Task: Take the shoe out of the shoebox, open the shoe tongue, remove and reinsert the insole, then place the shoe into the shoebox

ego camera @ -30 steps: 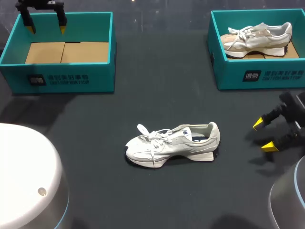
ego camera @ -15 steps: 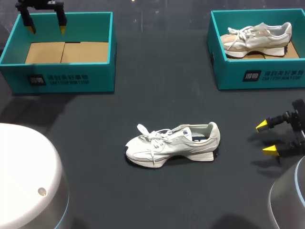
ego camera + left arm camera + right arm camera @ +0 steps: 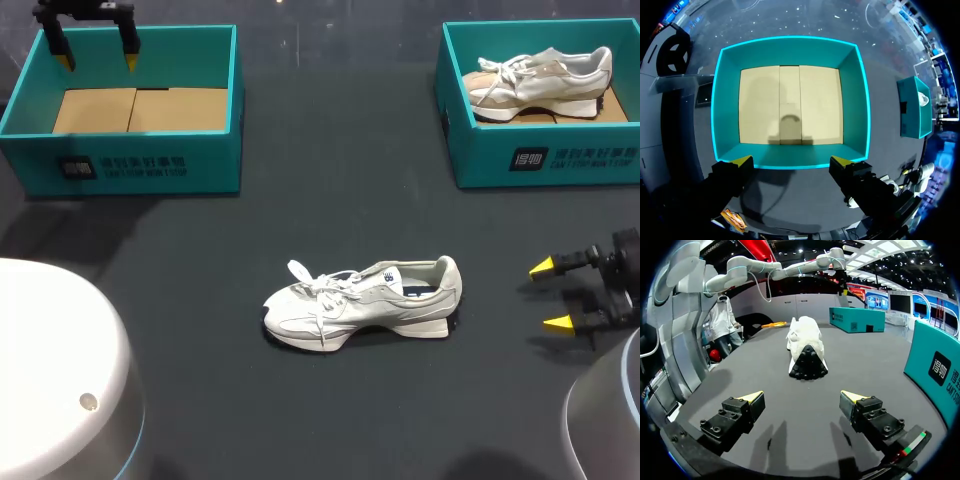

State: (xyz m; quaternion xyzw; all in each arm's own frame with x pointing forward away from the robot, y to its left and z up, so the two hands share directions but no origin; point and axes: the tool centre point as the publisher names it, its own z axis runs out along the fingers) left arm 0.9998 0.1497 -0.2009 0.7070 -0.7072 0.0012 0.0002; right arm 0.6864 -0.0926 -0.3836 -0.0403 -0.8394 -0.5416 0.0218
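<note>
Head view: the shoe lies on the bench, toe left. Right jaws stand wide open, empty, right of its heel; left jaws gape empty over the far-left shoebox.

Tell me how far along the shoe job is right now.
Done: a shoe lies on the table, out of the empty left shoebox. In hand: nothing; the right gripper is open, low, facing the shoe's heel, the left gripper open over that box. Whether the tongue and insole steps are done I cannot tell. Left: boxing the shoe.
</note>
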